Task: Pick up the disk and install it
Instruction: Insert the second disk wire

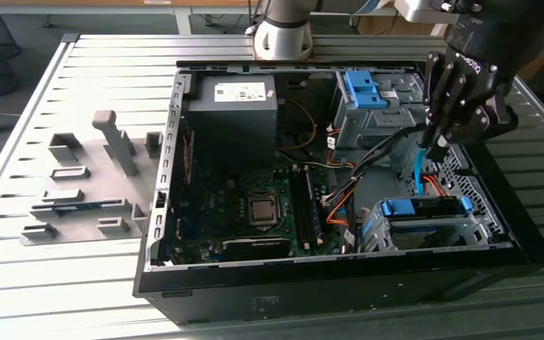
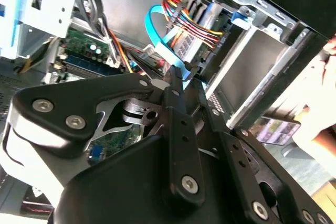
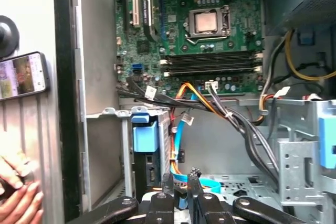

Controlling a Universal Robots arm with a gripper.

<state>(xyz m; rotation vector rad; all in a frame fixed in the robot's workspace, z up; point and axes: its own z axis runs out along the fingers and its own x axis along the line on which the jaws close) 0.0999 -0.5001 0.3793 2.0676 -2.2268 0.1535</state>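
On the ext. view's left, a grey fixture plate (image 1: 88,191) with upright blocks lies on the slatted table (image 1: 26,113), just beside the open PC case (image 1: 338,273). Inside the case, going right: dark PSU box (image 1: 231,117) w/ white sticker at the far side, motherboard (image 1: 253,212) w/ CPU in its socket below it, then a bundle of orange/black cables (image 1: 343,202). Far right corner has a metal drive cage (image 1: 376,110) w/ blue bracket on top. Near right corner: the disk (image 1: 426,207), blue handle up, sits seated in its metal bay (image 1: 423,234), apart from the gripper.

Gripper (image 1: 439,145) hangs above the case's right side, over a light-blue SATA cable (image 1: 414,166), between cage and disk. Its fingers (image 1: 453,99) are slightly open, nothing between them; in both wrist views the tips are a little apart.

In the first wrist view the disk's blue handle (image 3: 145,132) stands in the bay next to the case wall. Outside that wall a phone (image 3: 21,76) rests on the table, and a person's hand (image 3: 18,200) shows near it.
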